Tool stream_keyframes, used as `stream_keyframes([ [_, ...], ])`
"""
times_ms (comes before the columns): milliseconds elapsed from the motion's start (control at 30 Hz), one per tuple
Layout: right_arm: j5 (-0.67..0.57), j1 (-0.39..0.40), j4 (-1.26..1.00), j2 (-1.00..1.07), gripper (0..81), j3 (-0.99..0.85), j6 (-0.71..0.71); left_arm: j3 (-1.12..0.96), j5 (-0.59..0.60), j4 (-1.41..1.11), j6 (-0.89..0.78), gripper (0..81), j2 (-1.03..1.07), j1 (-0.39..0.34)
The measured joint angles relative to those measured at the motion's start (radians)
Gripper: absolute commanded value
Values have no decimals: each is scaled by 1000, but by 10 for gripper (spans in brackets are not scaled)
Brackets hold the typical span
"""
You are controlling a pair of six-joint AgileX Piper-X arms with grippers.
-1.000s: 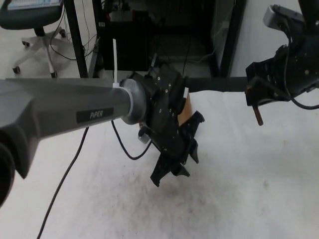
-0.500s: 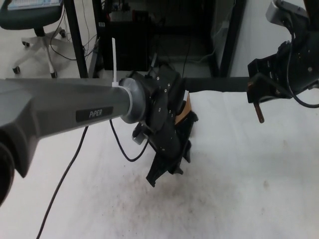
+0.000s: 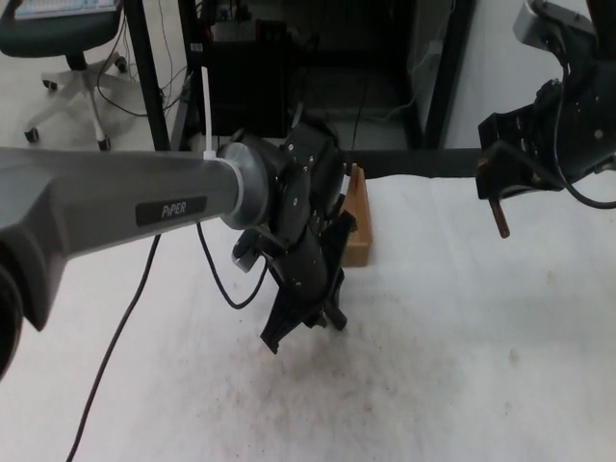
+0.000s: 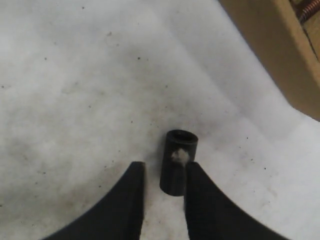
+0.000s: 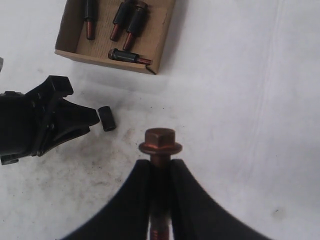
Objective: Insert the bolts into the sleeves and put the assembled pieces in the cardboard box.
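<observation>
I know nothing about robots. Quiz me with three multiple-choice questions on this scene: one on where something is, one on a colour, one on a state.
1. Where is the loose sleeve?
A) on a shelf
B) on the bench, at the tips of the left end effector
C) on the floor

2. What colour is the bolt?
A) copper-brown
B) blue
C) white

3. The right end effector is:
A) open and empty
B) shut on the bolt
C) shut on a sleeve

Answers: 1 B, it lies on the bench just ahead of the open tips; 2 A, its head shows copper-brown; 3 B, the shaft is clamped.
</observation>
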Motion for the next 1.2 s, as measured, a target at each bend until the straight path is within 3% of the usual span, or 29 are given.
stream_keyframes([
  [1033,-14,0,1,0,8,0,0,-2,24,-73,-39,246,46,0],
  [1100,-14,0,1,0,8,0,0,-2,23,-80,-47,180,48,0],
  [1200,-14,0,1,0,8,0,0,-2,26,-81,-47,2,48,0],
])
